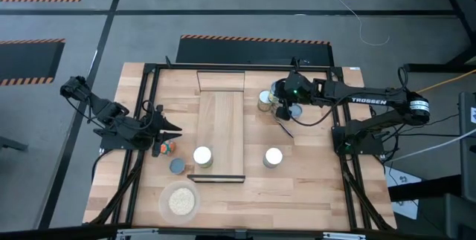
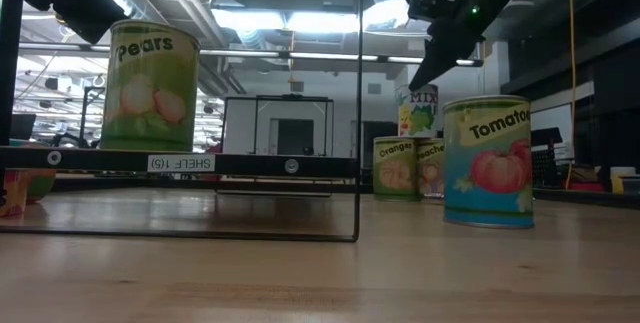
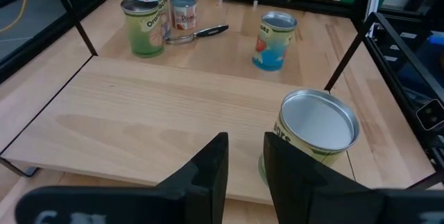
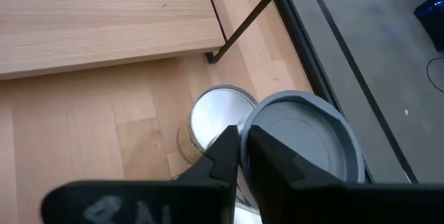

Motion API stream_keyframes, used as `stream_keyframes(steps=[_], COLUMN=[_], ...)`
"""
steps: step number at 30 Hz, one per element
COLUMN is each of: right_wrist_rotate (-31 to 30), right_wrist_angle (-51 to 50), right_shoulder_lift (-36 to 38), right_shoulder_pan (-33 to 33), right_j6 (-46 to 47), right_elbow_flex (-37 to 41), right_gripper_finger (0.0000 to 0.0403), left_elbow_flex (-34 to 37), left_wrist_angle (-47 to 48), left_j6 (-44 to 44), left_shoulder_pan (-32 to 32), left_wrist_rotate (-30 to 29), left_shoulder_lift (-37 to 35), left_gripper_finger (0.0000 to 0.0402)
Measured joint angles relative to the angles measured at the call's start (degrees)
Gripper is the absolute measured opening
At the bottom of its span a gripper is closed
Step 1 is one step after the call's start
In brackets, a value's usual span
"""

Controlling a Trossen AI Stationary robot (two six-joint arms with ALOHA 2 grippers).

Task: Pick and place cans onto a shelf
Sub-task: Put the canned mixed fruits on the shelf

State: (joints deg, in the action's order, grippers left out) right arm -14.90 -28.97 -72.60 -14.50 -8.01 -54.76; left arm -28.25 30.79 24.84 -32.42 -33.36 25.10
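The light-wood shelf (image 1: 222, 125) lies mid-table. A Pears can (image 1: 202, 156) stands on its near end and also shows in the low view (image 2: 150, 85). A Tomato can (image 1: 273, 157) stands on the table right of the shelf. A blue-grey-topped can (image 1: 177, 166) stands left of it. My right gripper (image 1: 286, 108) is shut on a grey-topped Mix can (image 2: 417, 111) beside the Oranges can (image 2: 396, 168) and the Peaches can (image 2: 432, 168). My left gripper (image 1: 172, 128) waits slightly open and empty at the shelf's left side. My right gripper pinches the Mix can's top rim (image 4: 248, 128), one finger over the grey lid and one outside the wall. The fingers come from above, pointing down. The can is upright, its bottom about level with the tops of the two cans beside it; whether it rests on them, I cannot tell.
A round dish of beige grains (image 1: 180, 200) stands at the near left. A small multicoloured object (image 1: 165, 148) lies by my left gripper. A slim dark object (image 3: 207, 31) lies on the table by the far cans. A black frame (image 1: 152, 106) rims the table.
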Motion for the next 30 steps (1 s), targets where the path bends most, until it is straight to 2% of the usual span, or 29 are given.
stream_keyframes(steps=[17, 24, 30], right_wrist_rotate=[0.0, 0.2, 2.8], right_wrist_angle=[-0.8, -1.2, -0.2], right_shoulder_lift=[0.1, 0.1, 0.0], right_shoulder_pan=[0.0, 0.0, 0.0], right_j6=[0.0, 0.0, -0.2], right_elbow_flex=[-0.6, -5.7, -10.6], right_gripper_finger=[0.0026, 0.0025, 0.0025], left_elbow_flex=[0.0, 0.0, 0.0], left_wrist_angle=[0.0, 0.0, 0.0], left_j6=[0.0, 0.0, 0.0], left_shoulder_pan=[0.0, 0.0, 0.0], left_wrist_rotate=[0.0, 0.0, 0.0], left_shoulder_lift=[0.0, 0.0, 0.0], left_gripper_finger=[0.0086, 0.0086, 0.0086])
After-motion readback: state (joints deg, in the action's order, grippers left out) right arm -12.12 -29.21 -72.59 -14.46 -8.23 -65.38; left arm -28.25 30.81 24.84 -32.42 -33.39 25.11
